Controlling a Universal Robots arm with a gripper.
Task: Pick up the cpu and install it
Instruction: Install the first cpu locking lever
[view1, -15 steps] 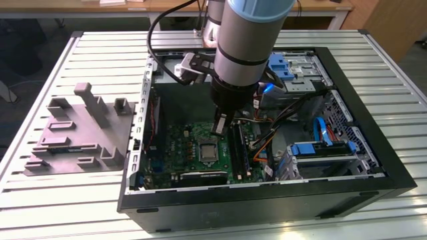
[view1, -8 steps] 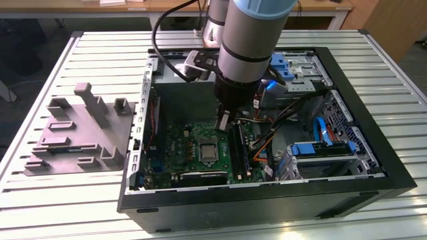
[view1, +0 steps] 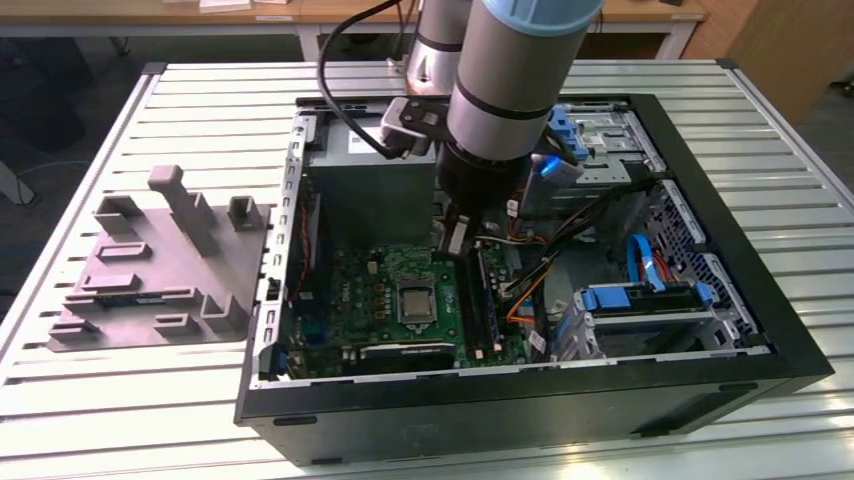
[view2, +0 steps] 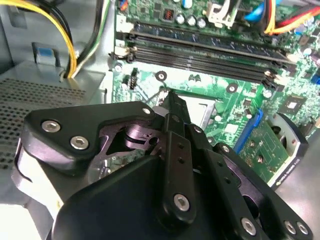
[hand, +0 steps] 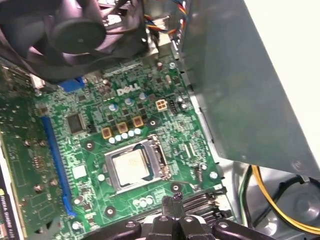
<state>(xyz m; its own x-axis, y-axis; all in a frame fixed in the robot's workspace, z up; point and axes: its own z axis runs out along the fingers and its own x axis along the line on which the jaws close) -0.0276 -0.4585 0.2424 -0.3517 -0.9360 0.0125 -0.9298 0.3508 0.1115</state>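
The cpu (hand: 131, 165) lies seated in its socket (hand: 134, 163) on the green motherboard (hand: 90, 150), while the hand (hand: 172, 201), fingers pressed together and empty, hovers just beside it.

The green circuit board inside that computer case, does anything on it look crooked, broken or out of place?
Nothing stands out. In the first wrist view the cpu lies flat and square inside its socket frame on the motherboard, and the gripper hangs just beside it.
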